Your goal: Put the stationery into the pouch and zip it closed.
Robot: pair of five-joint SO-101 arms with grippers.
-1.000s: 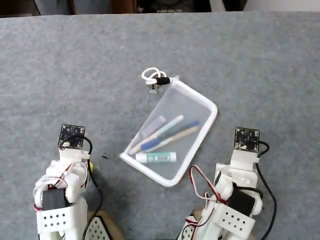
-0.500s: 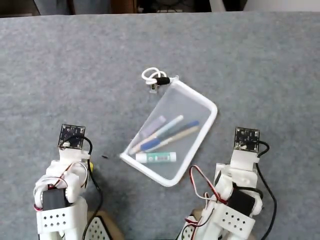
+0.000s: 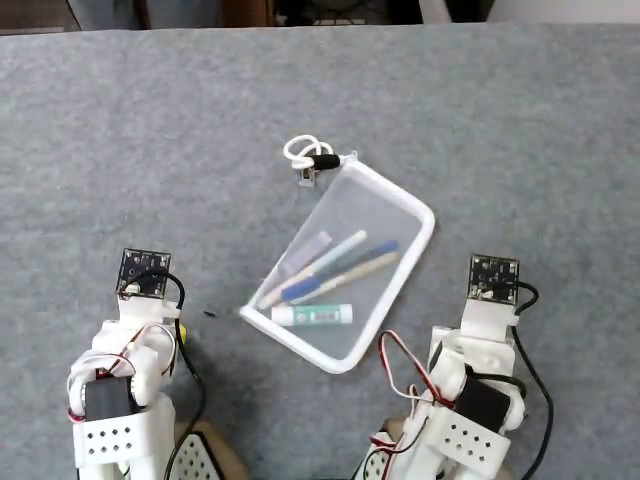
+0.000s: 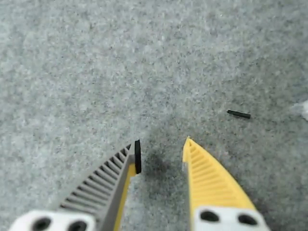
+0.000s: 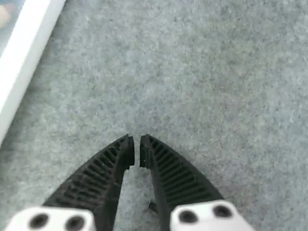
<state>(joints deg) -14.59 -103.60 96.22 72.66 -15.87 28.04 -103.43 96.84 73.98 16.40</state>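
Tool status: both unloaded, arms at the near edge

Left tool [image 4: 161, 154] hangs low over the grey counter [image 3: 150, 120] with its grey and yellow fingers spread part-way, and nothing is between them. Right tool [image 5: 135, 149] has its black fingers drawn almost together with only a thin slit between them, and it grips nothing.

In the high view, the left arm [image 3: 130, 370] and the right arm [image 3: 480, 380] sit folded at the near edge, one on each side of the pouch [image 3: 400, 205]. The pouch lies flat at the counter's centre, slanted, with its zip pull and white cord [image 3: 305, 152] at the far-left corner. Pens [image 3: 335, 265] and a glue stick [image 3: 312, 315] lie inside it. Whether the zip is closed cannot be told.

The left wrist view shows a small black sliver [image 4: 238, 114] on the counter just beyond the tool. The right wrist view shows the pouch's white border beside that tool.
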